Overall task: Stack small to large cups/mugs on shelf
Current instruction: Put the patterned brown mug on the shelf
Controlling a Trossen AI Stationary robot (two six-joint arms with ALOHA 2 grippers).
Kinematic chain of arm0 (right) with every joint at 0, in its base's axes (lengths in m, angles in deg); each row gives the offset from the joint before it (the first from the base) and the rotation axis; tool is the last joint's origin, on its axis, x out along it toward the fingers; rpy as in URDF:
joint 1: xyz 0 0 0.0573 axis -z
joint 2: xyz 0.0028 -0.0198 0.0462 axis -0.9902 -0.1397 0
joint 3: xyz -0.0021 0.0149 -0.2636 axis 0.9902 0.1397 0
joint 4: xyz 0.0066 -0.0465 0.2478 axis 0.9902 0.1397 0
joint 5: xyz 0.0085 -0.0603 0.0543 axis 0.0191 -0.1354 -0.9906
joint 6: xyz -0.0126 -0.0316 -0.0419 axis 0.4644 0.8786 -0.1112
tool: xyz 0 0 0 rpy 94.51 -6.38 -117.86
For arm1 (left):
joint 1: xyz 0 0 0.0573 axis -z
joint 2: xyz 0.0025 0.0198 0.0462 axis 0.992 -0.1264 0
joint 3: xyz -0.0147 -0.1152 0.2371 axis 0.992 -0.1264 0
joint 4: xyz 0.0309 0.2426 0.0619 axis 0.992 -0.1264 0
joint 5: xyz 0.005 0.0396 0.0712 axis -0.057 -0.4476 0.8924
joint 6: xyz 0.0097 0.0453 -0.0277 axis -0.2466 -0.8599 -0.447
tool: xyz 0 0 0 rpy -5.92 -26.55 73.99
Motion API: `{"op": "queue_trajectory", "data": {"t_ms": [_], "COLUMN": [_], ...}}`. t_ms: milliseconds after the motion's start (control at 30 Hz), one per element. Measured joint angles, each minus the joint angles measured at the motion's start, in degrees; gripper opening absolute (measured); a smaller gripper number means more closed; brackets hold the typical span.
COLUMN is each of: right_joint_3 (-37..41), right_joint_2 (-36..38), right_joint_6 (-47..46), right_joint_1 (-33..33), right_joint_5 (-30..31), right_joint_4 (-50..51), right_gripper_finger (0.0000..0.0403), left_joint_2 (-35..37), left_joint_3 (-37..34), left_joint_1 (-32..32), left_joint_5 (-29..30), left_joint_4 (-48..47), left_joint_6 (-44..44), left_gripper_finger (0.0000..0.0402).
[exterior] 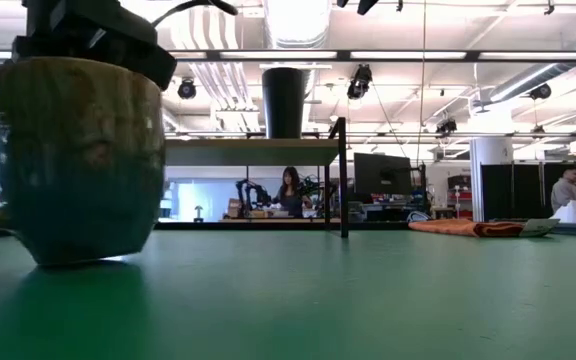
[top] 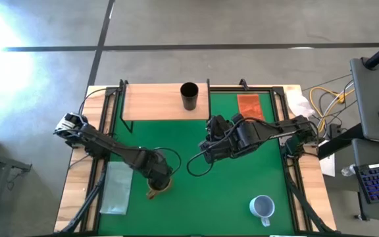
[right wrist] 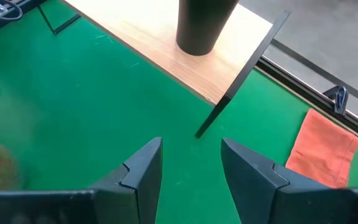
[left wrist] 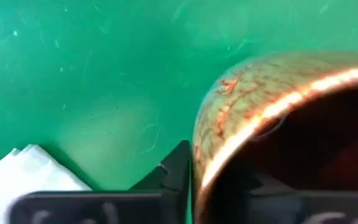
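Observation:
The brown-mustard mug (exterior: 78, 160) stands upright on the green mat at the near left, and my left gripper (top: 158, 185) is shut on its rim from above. The small black cup (top: 189, 97) stands on the wooden shelf (top: 151, 103) near its right end; it also shows in the right wrist view (right wrist: 202, 25). The pale blue-grey mug (top: 262, 207) stands on the mat at the near right. My right gripper (right wrist: 191, 168) is open and empty over the middle of the mat, in front of the shelf's right end. My left gripper holds the mug's wall at the rim (left wrist: 207, 155), with one finger (left wrist: 178, 169) outside the wall and the other inside the hollow. The fingers come from above, pointing down. The mug is upright, with its base (exterior: 73, 258) on the mat.
An orange cloth (top: 249, 105) lies at the far right beside the shelf. A pale folded cloth (top: 116, 187) lies at the near left beside the brown mug. Cables and a keyboard lie beyond the table's right edge. People show in the room behind.

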Motion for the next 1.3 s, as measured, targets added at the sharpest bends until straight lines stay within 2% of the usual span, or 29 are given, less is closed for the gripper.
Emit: {"op": "queue_trajectory", "data": {"t_ms": [67, 200, 367, 533, 633, 833, 967, 1100, 1300], "right_joint_3": [0.0, 0.2, 3.3, 10.5, 15.8, 24.2, 26.7, 27.0, 26.9], "right_joint_2": [0.2, 1.7, 7.0, 13.1, 16.0, 19.4, 20.8, 22.1, 24.9], "right_joint_6": [0.0, -0.8, -3.4, -7.4, -11.1, -15.2, -15.1, -12.7, -9.2], "right_joint_1": [0.0, 0.0, 0.0, 0.5, 1.1, 1.4, 1.4, 1.8, 2.2], "right_joint_5": [0.0, 1.2, 4.6, 4.8, 4.3, 2.8, 2.7, 3.4, 6.1], "right_joint_4": [0.0, -0.1, 0.0, 0.0, 0.0, -0.4, -0.8, -0.8, -0.8], "right_gripper_finger": [0.0157, 0.0157, 0.0157, 0.0157, 0.0157, 0.0157, 0.0156, 0.015, 0.0141], "left_joint_2": [0.6, 4.3, 10.9, 16.4, 17.3, 13.0, 8.2, 1.8, -5.8], "left_joint_3": [0.2, 1.4, 4.5, 9.5, 14.6, 27.9, 35.9, 41.8, 45.7], "left_joint_1": [-0.6, -2.6, -6.1, -14.1, -20.9, -36.9, -45.2, -49.6, -52.3], "left_joint_5": [-0.3, 1.3, 5.1, 11.2, 12.2, 12.8, 9.7, 8.6, 8.8], "left_joint_4": [-0.6, -4.0, -11.1, -18.8, -21.7, -28.0, -29.3, -30.8, -33.3], "left_joint_6": [-1.1, -1.1, -1.4, -4.1, -10.0, -22.9, -29.5, -32.3, -33.2], "left_gripper_finger": [0.0014, 0.0014, 0.0014, 0.0014, 0.0014, 0.0014, 0.0014, 0.0014, 0.0014]}}
